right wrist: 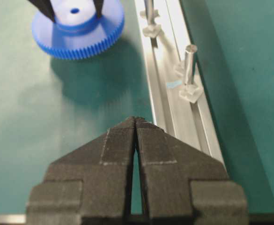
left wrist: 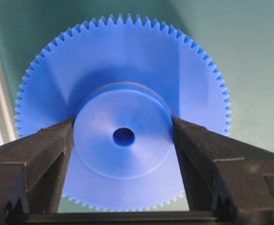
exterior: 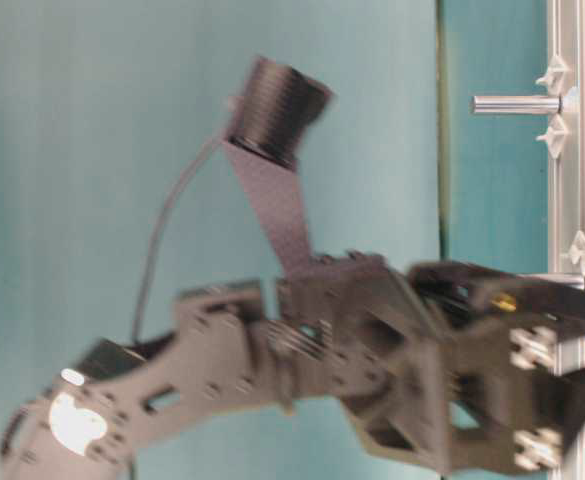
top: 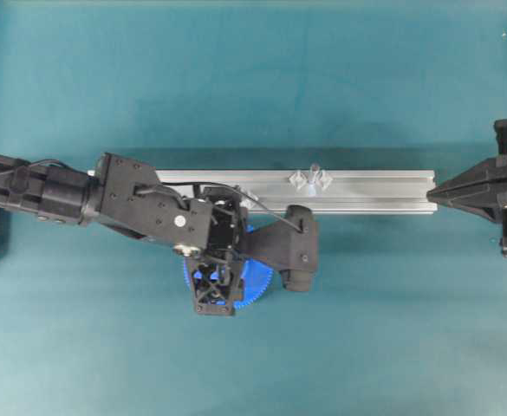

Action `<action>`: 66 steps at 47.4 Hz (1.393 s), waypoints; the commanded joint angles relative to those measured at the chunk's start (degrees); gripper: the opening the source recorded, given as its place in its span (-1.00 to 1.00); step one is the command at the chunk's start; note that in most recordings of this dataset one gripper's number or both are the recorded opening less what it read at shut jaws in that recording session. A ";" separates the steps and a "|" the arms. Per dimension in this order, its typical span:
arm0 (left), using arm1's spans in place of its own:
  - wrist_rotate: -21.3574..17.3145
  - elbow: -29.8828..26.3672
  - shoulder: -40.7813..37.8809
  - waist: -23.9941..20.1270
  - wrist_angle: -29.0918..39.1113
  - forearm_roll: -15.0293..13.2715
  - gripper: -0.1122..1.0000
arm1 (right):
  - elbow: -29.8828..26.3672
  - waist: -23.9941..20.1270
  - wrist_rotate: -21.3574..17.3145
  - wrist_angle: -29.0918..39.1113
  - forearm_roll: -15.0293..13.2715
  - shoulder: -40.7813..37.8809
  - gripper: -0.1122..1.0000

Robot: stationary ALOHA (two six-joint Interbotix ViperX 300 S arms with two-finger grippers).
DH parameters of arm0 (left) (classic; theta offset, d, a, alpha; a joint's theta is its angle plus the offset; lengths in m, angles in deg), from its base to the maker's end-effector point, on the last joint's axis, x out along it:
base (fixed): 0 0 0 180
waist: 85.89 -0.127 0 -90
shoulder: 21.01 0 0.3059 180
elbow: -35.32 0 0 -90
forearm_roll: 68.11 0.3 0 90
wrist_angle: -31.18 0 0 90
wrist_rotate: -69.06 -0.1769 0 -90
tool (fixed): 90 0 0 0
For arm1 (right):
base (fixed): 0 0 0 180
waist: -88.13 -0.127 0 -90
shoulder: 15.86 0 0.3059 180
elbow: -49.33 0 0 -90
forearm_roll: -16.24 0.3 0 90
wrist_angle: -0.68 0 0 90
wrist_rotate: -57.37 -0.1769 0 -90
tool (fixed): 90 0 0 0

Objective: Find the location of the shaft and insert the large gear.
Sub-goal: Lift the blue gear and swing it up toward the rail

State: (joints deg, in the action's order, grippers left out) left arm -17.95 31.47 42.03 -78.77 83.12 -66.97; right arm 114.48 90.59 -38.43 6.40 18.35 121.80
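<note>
The left end effector (left wrist: pixel 122 136) is gripping the large gear (left wrist: pixel 122 112) by its raised hub, one finger (left wrist: pixel 38 159) on each side – jaws set wide to span the hub. In the right wrist view the gear is hanging flat, teeth level and hub with centre hole facing up, its shadow lying below it on the green desk (right wrist: pixel 71 140); it is just beside the aluminium rail (right wrist: pixel 174 108), not over it. The shaft (right wrist: pixel 189 65) is standing upright on that rail between two clear mounts, long axis vertical, well apart from the gear along the rail.

The overhead view is showing the shaft (top: pixel 313 178) end-on, so its length is not readable there, and the left arm is covering most of the gear (top: pixel 257 286). The table-level view – turned sideways – is showing the shaft (exterior: pixel 517 104) at full length. The right end effector (right wrist: pixel 136 123) is resting with its fingertips pressed together, holding nothing, near the rail's end.
</note>
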 commanded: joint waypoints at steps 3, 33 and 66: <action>-1.49 -4.66 3.16 -0.35 2.20 0.18 0.47 | -0.62 0.18 -0.62 -0.35 0.09 -0.35 -0.76; -8.44 -16.26 2.72 -5.45 10.90 0.18 0.47 | -0.18 0.18 -0.62 -0.35 0.18 0.53 -0.76; -14.85 -27.77 -4.13 -8.17 15.82 0.18 0.47 | 0.35 0.18 -3.25 1.05 -0.18 1.23 -0.76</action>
State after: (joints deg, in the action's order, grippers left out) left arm -32.45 6.69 36.85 -86.68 98.50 -66.97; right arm 115.45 90.67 -41.16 7.72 18.35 123.20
